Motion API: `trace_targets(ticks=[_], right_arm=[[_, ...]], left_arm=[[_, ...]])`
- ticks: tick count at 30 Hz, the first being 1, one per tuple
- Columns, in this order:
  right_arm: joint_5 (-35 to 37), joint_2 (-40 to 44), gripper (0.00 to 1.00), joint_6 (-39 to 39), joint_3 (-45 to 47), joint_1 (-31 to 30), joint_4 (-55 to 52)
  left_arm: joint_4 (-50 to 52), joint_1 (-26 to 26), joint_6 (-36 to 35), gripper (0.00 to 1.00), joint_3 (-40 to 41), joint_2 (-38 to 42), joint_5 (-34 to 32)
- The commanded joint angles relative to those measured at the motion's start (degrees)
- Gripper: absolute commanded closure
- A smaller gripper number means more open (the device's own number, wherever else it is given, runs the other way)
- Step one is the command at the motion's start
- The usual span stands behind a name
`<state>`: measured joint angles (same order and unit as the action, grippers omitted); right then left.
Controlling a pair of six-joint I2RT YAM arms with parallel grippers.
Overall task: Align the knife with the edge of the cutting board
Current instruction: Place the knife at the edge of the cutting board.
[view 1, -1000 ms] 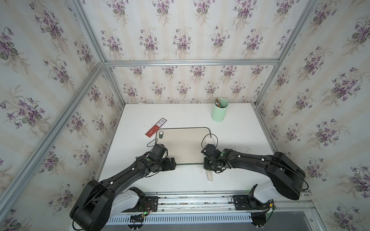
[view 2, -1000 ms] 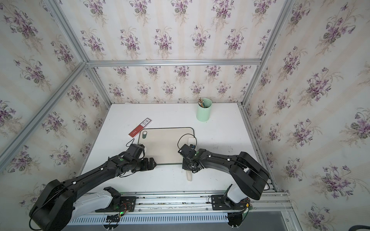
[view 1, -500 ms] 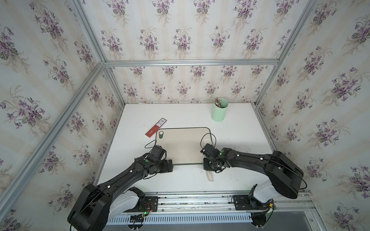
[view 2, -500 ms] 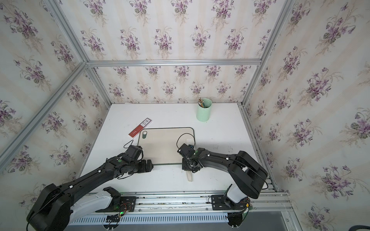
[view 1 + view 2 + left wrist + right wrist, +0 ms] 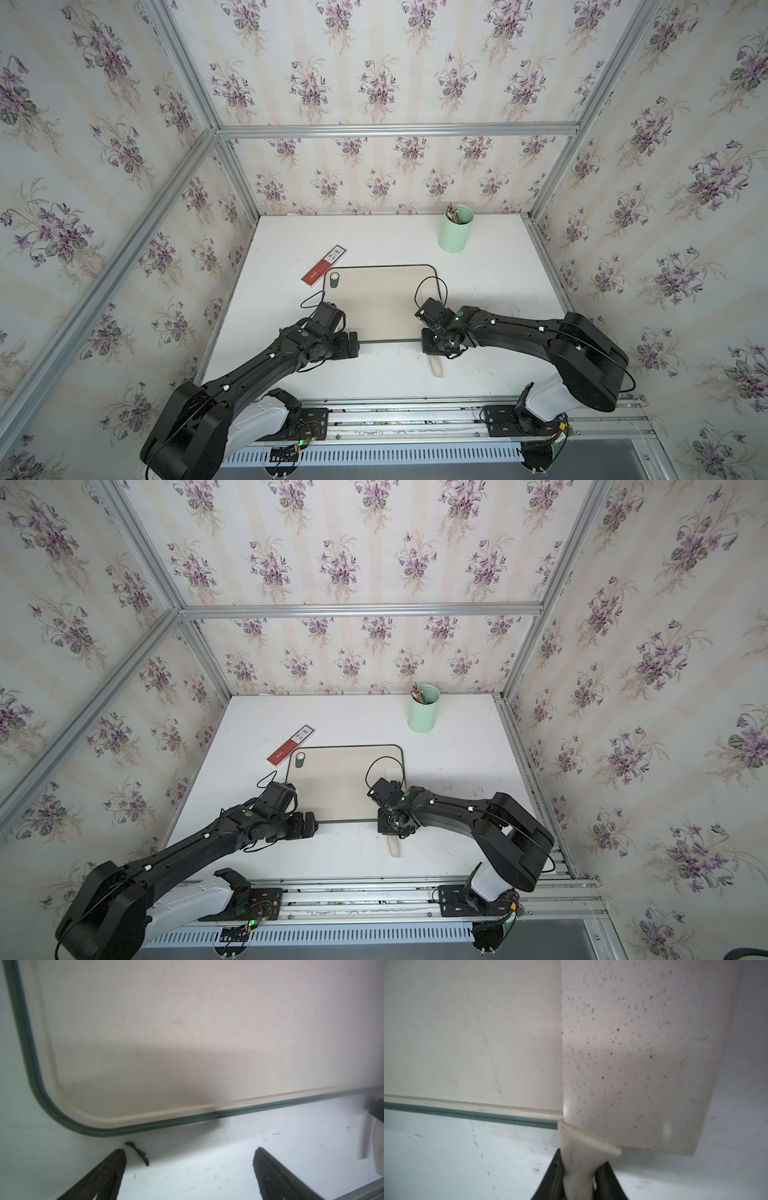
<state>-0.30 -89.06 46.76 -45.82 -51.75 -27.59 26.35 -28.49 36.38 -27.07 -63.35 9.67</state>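
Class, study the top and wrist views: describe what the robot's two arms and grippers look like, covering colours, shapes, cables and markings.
The left arm and right arm are matte black, chunky rounded links dotted with small white marks, mounted on white base shells. Each has a green light near the wrist and a thin black cable loop. The left gripper and right gripper have dark, tapering fingers.
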Motion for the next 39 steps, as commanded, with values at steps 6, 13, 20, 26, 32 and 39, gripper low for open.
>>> trace_targets(ticks=[6, 13, 20, 26, 32, 39], right_arm=[[-0.5, 1.3, 0.75, 1.2, 1.9, 0.0, 0.4], [-0.8, 0.8, 0.74, 1.6, 2.1, -0.1, 1.1], [-0.8, 0.9, 0.67, 1.8, 2.1, -0.1, 1.1], [-0.7, 1.4, 0.65, 2.2, 2.3, -0.1, 1.0], [0.2, 2.0, 0.66, 3.9, 2.7, 0.0, 1.3], [0.1, 2.4, 0.67, 4.7, 3.1, -0.1, 2.0]], left_arm=[[0.3, 0.1, -0.6, 0.01, 0.2, 0.3, -0.4], [0.4, 0.0, -0.6, 0.01, 0.2, 0.4, -0.5], [0.4, 0.0, -0.6, 0.01, 0.3, 0.6, -0.4], [0.3, 0.0, -0.6, 0.01, 0.3, 0.7, -0.5], [0.3, 0.1, -0.7, 0.01, 0.3, 0.6, -0.4], [0.3, 0.0, -0.7, 0.01, 0.3, 0.7, -0.3]])
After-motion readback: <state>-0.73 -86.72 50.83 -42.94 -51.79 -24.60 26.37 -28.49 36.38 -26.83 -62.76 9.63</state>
